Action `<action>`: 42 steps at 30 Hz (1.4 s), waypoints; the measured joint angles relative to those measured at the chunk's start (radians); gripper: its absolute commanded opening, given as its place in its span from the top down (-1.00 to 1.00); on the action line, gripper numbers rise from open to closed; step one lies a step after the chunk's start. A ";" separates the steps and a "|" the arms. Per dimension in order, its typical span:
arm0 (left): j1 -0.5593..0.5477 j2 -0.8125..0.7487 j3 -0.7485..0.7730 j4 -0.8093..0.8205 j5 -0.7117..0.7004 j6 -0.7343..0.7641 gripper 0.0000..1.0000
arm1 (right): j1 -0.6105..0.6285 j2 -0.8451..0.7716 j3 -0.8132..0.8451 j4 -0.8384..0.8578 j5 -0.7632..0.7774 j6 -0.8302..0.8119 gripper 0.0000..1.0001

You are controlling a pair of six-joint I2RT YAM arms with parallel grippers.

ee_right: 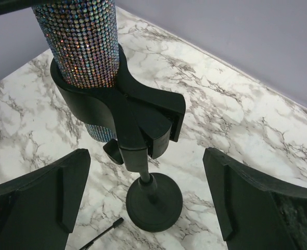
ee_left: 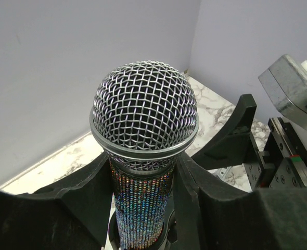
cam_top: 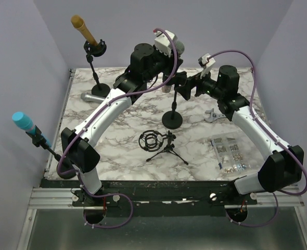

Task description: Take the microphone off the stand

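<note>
- This is a robotics lab test cell rather than a home or shop: plain lavender walls (cam_top: pixel 195 31) box in 1 table on 3 sides.
- 2 robot arms, the left arm (cam_top: pixel 104 112) and the right arm (cam_top: pixel 257 130), are bolted to an aluminium rail (cam_top: pixel 44 198) at the near edge, with purple cables (cam_top: pixel 254 73) looped along them.
- The marble-patterned tabletop (cam_top: pixel 122 156) holds staged props: a rhinestone-covered microphone (cam_top: pixel 178 48) on a stand (cam_top: pixel 172 120), a gold microphone (cam_top: pixel 83 28), a blue microphone (cam_top: pixel 24 122), a shock-mount tripod (cam_top: pixel 161 143) and a clear compartment box of small hardware (cam_top: pixel 229 153).

microphone (ee_right: pixel 83 41): head in full view | small parts (cam_top: pixel 230 153): kind unreadable
</note>
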 measured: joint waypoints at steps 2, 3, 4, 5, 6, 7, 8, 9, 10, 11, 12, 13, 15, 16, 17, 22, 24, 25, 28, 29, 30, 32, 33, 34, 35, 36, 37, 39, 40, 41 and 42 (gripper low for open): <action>0.001 -0.002 -0.005 0.007 0.021 0.005 1.00 | -0.009 0.000 0.000 0.001 -0.016 0.000 -0.87; 0.002 -0.002 -0.006 0.010 0.032 0.007 1.00 | -0.018 0.000 0.000 0.003 -0.039 0.001 -0.84; 0.003 -0.003 -0.008 0.011 0.042 0.008 1.00 | -0.026 0.000 0.000 0.006 -0.065 0.003 -0.80; 0.004 -0.003 -0.008 0.012 0.047 0.008 1.00 | -0.035 0.000 0.000 0.011 -0.090 0.003 -0.77; 0.006 -0.003 -0.009 0.014 0.054 0.008 1.00 | -0.041 0.001 0.001 0.015 -0.112 0.004 -0.74; 0.008 -0.003 -0.011 0.017 0.062 0.008 1.00 | -0.045 0.002 0.003 0.018 -0.130 0.004 -0.71; 0.011 -0.003 -0.011 0.018 0.065 0.008 1.00 | -0.048 0.005 0.008 0.018 -0.145 0.004 -0.68; 0.013 -0.003 -0.012 0.019 0.070 0.008 1.00 | -0.053 0.011 0.016 0.018 -0.158 0.003 -0.67; 0.015 -0.003 -0.013 0.020 0.074 0.007 1.00 | -0.055 0.017 0.026 0.020 -0.169 0.003 -0.66; 0.017 -0.003 -0.014 0.023 0.080 0.006 1.00 | -0.055 0.024 0.034 0.021 -0.180 0.003 -0.66; 0.018 -0.004 -0.016 0.025 0.084 0.006 1.00 | -0.055 0.031 0.041 0.023 -0.192 0.003 -0.66; 0.019 -0.005 -0.018 0.028 0.089 0.006 1.00 | -0.055 0.037 0.047 0.023 -0.202 0.003 -0.63; 0.021 -0.005 -0.019 0.032 0.093 0.004 1.00 | -0.056 0.051 0.058 0.023 -0.221 0.003 -0.50; 0.021 -0.005 -0.019 0.032 0.095 0.003 1.00 | -0.056 0.059 0.063 0.023 -0.228 0.003 -0.42; 0.021 -0.005 -0.019 0.032 0.098 0.003 1.00 | -0.056 0.068 0.069 0.022 -0.233 0.003 -0.34; 0.023 -0.005 -0.019 0.032 0.108 0.002 1.00 | -0.056 0.101 0.092 0.021 -0.241 -0.009 0.73; 0.023 -0.005 -0.019 0.033 0.110 -0.009 1.00 | -0.062 0.103 0.092 0.023 -0.243 -0.025 0.99; 0.024 -0.005 -0.019 0.031 0.111 -0.011 1.00 | -0.063 0.102 0.092 0.019 -0.243 -0.032 0.99; 0.029 -0.005 -0.019 0.032 0.112 -0.020 1.00 | -0.065 0.102 0.087 0.026 -0.234 -0.054 0.99; 0.030 -0.005 -0.019 0.031 0.112 -0.021 1.00 | -0.064 0.100 0.085 0.027 -0.232 -0.056 0.99; 0.030 -0.005 -0.019 0.029 0.112 -0.022 1.00 | -0.064 0.098 0.083 0.029 -0.230 -0.056 0.99; 0.030 -0.005 -0.019 0.023 0.112 -0.025 1.00 | -0.064 0.095 0.078 0.029 -0.221 -0.053 0.99; 0.030 -0.005 -0.016 0.015 0.112 -0.027 1.00 | -0.064 0.093 0.077 0.029 -0.217 -0.053 0.99; 0.030 -0.005 -0.016 0.011 0.111 -0.027 1.00 | -0.064 0.093 0.077 0.029 -0.214 -0.053 0.99; 0.030 -0.005 -0.013 0.005 0.111 -0.027 1.00 | -0.064 0.093 0.077 0.029 -0.212 -0.053 0.99; 0.030 -0.005 -0.008 -0.003 0.108 -0.026 1.00 | -0.063 0.093 0.077 0.029 -0.210 -0.053 0.99; 0.031 -0.005 -0.002 -0.011 0.106 -0.024 1.00 | -0.061 0.093 0.077 0.029 -0.208 -0.053 0.99; 0.032 -0.005 0.013 -0.030 0.096 -0.019 1.00 | -0.059 0.093 0.077 0.029 -0.205 -0.053 0.99; 0.032 -0.005 0.022 -0.039 0.089 -0.016 1.00 | -0.057 0.093 0.077 0.030 -0.202 -0.053 0.99; 0.032 -0.005 0.028 -0.046 0.084 -0.012 1.00 | -0.056 0.093 0.077 0.030 -0.200 -0.053 0.99; 0.032 -0.010 0.031 -0.051 0.073 -0.006 1.00 | -0.056 0.093 0.077 0.031 -0.198 -0.053 0.99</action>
